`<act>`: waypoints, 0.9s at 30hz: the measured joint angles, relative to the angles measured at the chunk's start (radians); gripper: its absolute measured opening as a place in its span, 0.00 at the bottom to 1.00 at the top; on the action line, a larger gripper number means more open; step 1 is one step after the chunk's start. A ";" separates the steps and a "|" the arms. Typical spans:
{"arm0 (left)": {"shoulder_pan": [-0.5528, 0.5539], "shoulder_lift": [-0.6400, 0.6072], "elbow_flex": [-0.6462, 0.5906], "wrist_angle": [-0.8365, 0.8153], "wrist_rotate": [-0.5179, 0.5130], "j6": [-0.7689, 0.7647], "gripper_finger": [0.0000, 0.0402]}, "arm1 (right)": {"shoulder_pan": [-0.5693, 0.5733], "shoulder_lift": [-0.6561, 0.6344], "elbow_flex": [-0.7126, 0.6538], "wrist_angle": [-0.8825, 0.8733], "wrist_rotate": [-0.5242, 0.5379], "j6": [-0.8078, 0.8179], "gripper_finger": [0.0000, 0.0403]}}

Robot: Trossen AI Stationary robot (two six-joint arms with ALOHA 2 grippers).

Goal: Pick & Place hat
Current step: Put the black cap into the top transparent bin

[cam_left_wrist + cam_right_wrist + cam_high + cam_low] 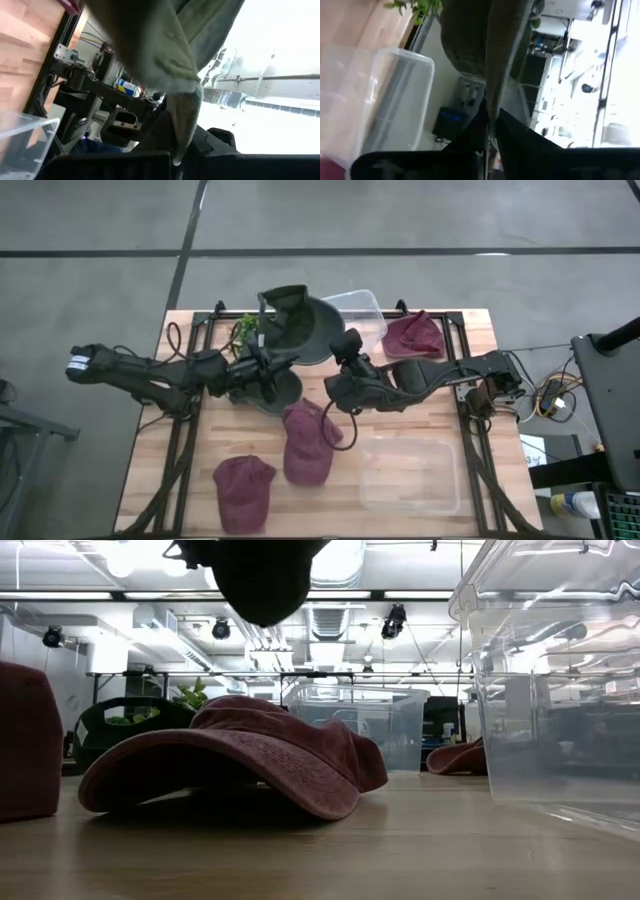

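A dark green hat (pixel 298 330) hangs in the air over the table's far middle, between my two grippers. My left gripper (pixel 262 362) is shut on its left side and my right gripper (pixel 343 352) on its right side. In the low view the hat (pixel 262 585) shows as a dark round shape high above the table. Another dark green hat (pixel 270 392) lies on the table below my left gripper. Three maroon hats rest on the wood: one in the middle (pixel 305 442), one at the near left (pixel 243 490), one at the far right (pixel 415 335). My left gripper pinches a fold of the green hat's cloth (pixel 184 125) between its two fingers, coming roughly level from the table's left. The hat is lifted clear of the table. My right gripper pinches a thin edge of the hat's cloth (pixel 492 102) between its two fingers, slanting slightly down from the table's right. The cloth rises out of the fingers, clear of the table.
A clear plastic bin (pixel 410 475) stands at the near right and a second one (pixel 362 312) at the far middle behind the held hat. A small green plant (pixel 245 330) sits at the far left. Black frame rails run along both sides of the tabletop.
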 joint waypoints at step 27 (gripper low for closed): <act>0.105 -0.038 0.020 0.030 -0.046 0.608 0.01 | -0.316 -0.444 -0.160 0.225 -0.947 1.386 0.40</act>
